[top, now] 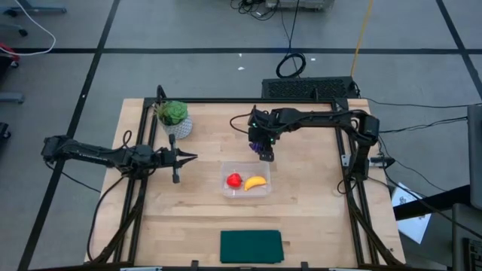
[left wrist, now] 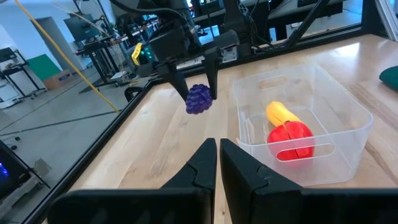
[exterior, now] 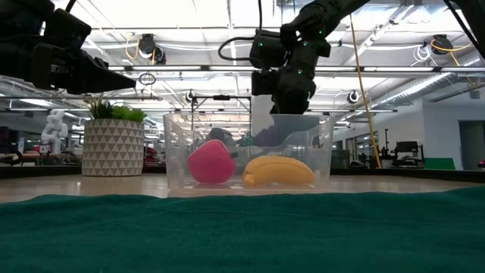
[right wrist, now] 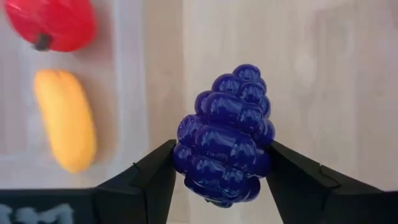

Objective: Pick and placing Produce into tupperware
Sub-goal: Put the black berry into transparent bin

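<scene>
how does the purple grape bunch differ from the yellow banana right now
The lumpy dark purple toy grape bunch is held off the table between the right gripper's fingers, outside the clear plastic rectangular container. The smooth, curved yellow toy banana lies inside it beside the round red fruit. Both are small toy produce.

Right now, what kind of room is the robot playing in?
Probably a robotics lab or workshop. A wooden table sits in a dark metal frame with cables on the grey floor. Across the table, long ceiling lights hang over more benches and equipment.
</scene>
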Available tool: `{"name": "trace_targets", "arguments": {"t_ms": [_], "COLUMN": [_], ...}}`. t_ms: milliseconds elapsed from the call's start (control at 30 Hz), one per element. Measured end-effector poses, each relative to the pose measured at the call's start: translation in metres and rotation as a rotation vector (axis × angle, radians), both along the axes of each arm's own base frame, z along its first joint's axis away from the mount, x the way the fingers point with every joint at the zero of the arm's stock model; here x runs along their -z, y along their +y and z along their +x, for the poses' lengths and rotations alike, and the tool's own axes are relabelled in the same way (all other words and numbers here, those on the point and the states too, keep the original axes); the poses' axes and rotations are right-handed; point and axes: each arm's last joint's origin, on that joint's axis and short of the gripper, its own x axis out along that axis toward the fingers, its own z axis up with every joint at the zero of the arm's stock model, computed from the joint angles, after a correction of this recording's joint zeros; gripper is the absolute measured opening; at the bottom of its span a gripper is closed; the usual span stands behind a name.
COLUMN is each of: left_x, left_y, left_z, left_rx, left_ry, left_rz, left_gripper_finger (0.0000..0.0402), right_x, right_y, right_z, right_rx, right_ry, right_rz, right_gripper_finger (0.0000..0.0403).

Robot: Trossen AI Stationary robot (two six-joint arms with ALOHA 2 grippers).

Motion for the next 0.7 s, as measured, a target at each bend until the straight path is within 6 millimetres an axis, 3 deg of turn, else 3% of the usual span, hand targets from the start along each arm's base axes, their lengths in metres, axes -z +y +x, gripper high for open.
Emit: {"name": "trace_targets", "arguments": {"t_ms": [367, 700], "left_x": [0.000, 0.000], "left_y": [0.000, 0.000], "left_z": [0.000, 0.000], "left_rx": [0.000, -0.002], "left_ry": [0.001, 0.000], "left_rz": [0.001, -0.006], "left_gripper_finger": [0.0026, 0.0026], "right_x": [-0.045, -0.093], "right_y": [0.008, 0.014], "right_z": [0.016, 0.003], "right_rx": [-0.056, -0.120], "right_ry": [-0.081, -0.269], "right_rz": [0.009, 0.067], "right_gripper_finger": [0.0207, 0.0206]}}
